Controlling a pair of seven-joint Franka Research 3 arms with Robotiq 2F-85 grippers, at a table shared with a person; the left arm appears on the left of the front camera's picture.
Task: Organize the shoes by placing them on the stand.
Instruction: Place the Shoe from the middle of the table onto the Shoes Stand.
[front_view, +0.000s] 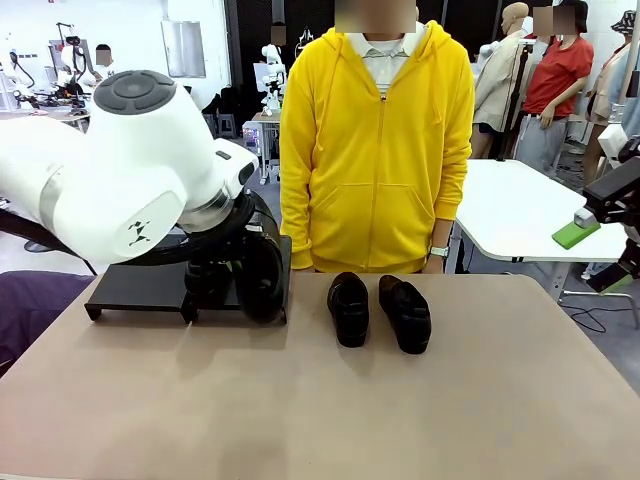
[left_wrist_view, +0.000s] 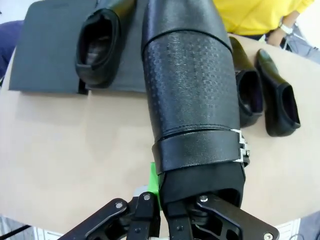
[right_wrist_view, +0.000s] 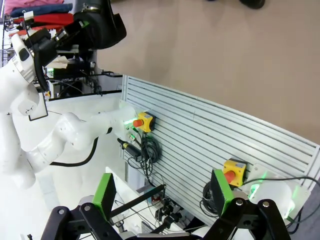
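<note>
**Left tool** (left_wrist_view: 175, 196): clenched on the top end of a glossy black leather boot with an embossed upper and a buckled strap (left_wrist_view: 190, 100). One green pad (left_wrist_view: 154, 181) bears on the boot's side. The held boot points away from the wrist and extends over the right part of the low black two-platform stand (left_wrist_view: 45, 55). Whether it touches the stand cannot be told.

**On the stand:** a black slip-on shoe (left_wrist_view: 98, 45) lies with its opening upward, beside the seam between the platforms. In the left wrist view it is just left of the held boot.

**On the surface:** two further black slip-on shoes, one (front_view: 349, 308) and the other (front_view: 404, 313), sit side by side on the beige surface (front_view: 300, 420). They are to the right of the stand, with their toes toward the far side.

**Person:** a person in a yellow zip hoodie (front_view: 375, 150) stands at the far edge, directly behind that pair.

**Right tool** (right_wrist_view: 162, 192): released, green pads wide apart with nothing between them. It is held off the surface's right side and faces a grey slatted panel (right_wrist_view: 210, 135) below the surface's edge.
</note>
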